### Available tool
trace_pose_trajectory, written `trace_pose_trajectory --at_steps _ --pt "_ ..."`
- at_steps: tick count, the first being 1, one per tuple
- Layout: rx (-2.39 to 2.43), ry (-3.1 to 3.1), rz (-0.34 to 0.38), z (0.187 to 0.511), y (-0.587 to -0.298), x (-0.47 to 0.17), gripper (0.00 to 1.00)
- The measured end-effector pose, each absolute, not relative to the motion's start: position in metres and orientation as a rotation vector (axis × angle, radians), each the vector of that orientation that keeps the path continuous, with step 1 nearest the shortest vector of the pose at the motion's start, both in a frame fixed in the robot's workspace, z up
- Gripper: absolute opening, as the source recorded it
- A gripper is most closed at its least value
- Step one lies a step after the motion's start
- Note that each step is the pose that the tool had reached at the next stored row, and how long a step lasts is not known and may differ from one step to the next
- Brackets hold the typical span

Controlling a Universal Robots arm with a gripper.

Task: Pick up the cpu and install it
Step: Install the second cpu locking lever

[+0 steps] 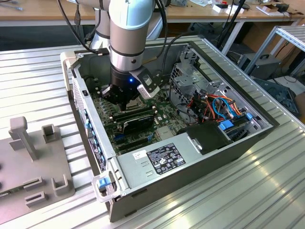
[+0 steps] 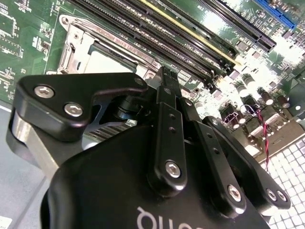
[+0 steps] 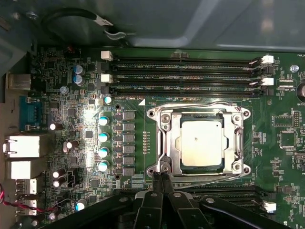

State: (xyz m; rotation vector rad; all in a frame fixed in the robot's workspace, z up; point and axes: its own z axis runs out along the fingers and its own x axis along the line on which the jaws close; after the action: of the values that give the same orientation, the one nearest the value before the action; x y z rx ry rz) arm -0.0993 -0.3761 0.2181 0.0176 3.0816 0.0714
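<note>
The cpu (image 3: 201, 143), a flat square chip with a dull silver top, lies inside the metal-framed socket (image 3: 162, 119) on the green motherboard. A pale part of the cpu (image 2: 107, 62) also peeks out past the gripper body in the second wrist view. My gripper (image 3: 162, 177) is shut, its two black fingers pressed together with nothing between them. It hovers at the socket's edge, just beside the frame and apart from the chip. In the exterior view the gripper (image 1: 125, 102) reaches down into the open computer case (image 1: 90, 129), over the motherboard.
Long black memory slots (image 3: 186, 71) run beside the socket. A grey power-supply box (image 1: 162, 160) sits at the case's near end. A drive cage with orange and blue cables (image 1: 214, 107) is on the exterior view's right. A grey fixture (image 1: 28, 152) stands outside on the left.
</note>
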Motion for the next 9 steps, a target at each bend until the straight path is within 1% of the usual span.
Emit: trace_pose_trajectory --at_steps 9 --pt "0.017 3.082 0.068 0.2138 -0.3761 -0.0994 0.11"
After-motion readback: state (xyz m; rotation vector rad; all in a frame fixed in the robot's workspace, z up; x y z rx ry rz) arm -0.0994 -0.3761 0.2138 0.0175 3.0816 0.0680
